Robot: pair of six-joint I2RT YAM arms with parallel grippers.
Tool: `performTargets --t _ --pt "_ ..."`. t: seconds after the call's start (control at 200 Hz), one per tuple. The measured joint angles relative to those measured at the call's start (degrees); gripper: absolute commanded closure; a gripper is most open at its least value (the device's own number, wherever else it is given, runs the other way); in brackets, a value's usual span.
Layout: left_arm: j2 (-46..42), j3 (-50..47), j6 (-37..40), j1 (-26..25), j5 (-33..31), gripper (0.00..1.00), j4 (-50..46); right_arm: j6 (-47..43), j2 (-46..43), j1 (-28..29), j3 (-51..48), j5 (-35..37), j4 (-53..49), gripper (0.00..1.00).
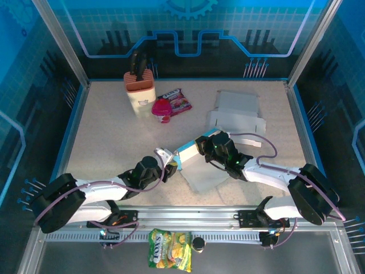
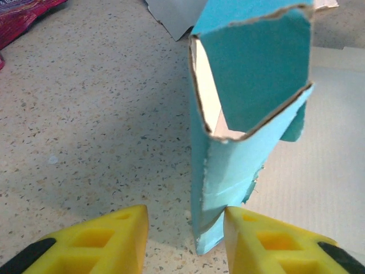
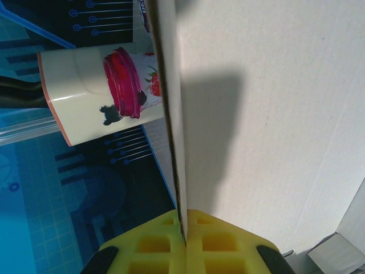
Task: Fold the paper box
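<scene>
Paper box [image 1: 199, 174]: mid-surface, toward the near edge, half-formed. Its teal flap [image 2: 251, 74] lies along the white panel, long axis running from pincer to pincer. The flap's left end sits between the fingers of the left pincer [image 2: 185, 231], whose jaws are apart and not clamping. Right pincer [image 3: 184, 228] is closed on the white panel [image 3: 274, 114] edge.

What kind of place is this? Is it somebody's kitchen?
Probably a robot practice booth, not a kitchen: a left arm and right arm bolted to a rail, a speckled table walled by blue panels, a paper box between them.
</scene>
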Motion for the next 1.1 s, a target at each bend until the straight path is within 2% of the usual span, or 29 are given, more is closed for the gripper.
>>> performTargets --t 0.335,0.5,0.9,1.101 --pt "-0.02 0.00 0.02 -0.33 1.29 0.66 1.18 -0.02 0.98 0.98 0.00 0.85 1.55 1.00" --pt "-0.02 0.04 -0.15 -0.66 1.25 0.61 1.73 -0.39 1.51 1.64 -0.02 1.51 2.51 1.00" --pt "0.37 0.81 -0.48 -2.16 0.59 0.68 2.12 -1.29 1.90 2.21 -1.03 2.95 5.70 1.00" --pt "1.33 1.18 -0.63 -2.51 -0.94 0.68 2.12 -1.33 2.75 2.86 -1.81 4.31 8.20 1.00"
